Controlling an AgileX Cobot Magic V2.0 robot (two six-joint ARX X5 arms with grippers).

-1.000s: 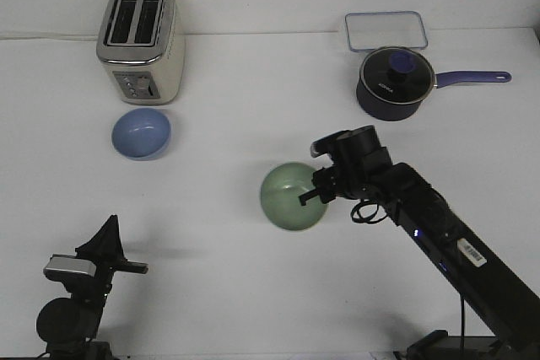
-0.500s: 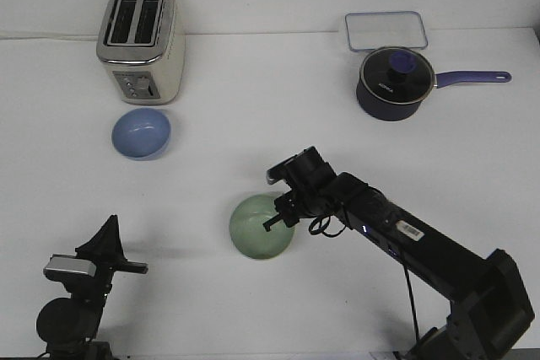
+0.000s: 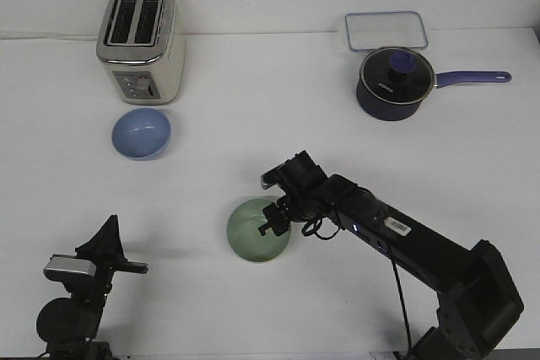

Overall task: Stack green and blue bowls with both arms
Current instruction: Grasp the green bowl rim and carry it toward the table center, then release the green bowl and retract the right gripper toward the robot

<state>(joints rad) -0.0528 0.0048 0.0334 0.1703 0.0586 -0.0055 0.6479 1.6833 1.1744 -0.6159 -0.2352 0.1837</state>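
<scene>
Two bowls make up the job, and they lie well apart. The green bowl point(image 3: 258, 230) sits on the white worktop point(image 3: 253, 107) a little left of centre and toward the near edge, upright, its hollow facing up. The right gripper point(image 3: 274, 221) reaches over its right rim, with one finger seemingly inside the bowl and the other outside; the dark fingers merge with the arm, and I cannot tell for sure whether it is clamped on the rim or letting go. The blue bowl point(image 3: 142, 133) rests near the left edge, just in front of the toaster point(image 3: 141, 42), also upright and untouched.

To do this step well, I judge the right arm should keep the green bowl level and let go only once it sits flat and within the other arm's reach. A rim pinch on a smooth bowl can tip or slide it, so the release should be gentle. The blue bowl stands close to the toaster, which calls for a careful approach from the open side.

The left gripper point(image 3: 108, 246) points upward at the near left corner; its prongs overlap from this angle, so their spacing is unreadable. That arm's base is cut off by the near edge. At the far right stand a lidded saucepan point(image 3: 395, 83) and a clear container point(image 3: 385, 29).
</scene>
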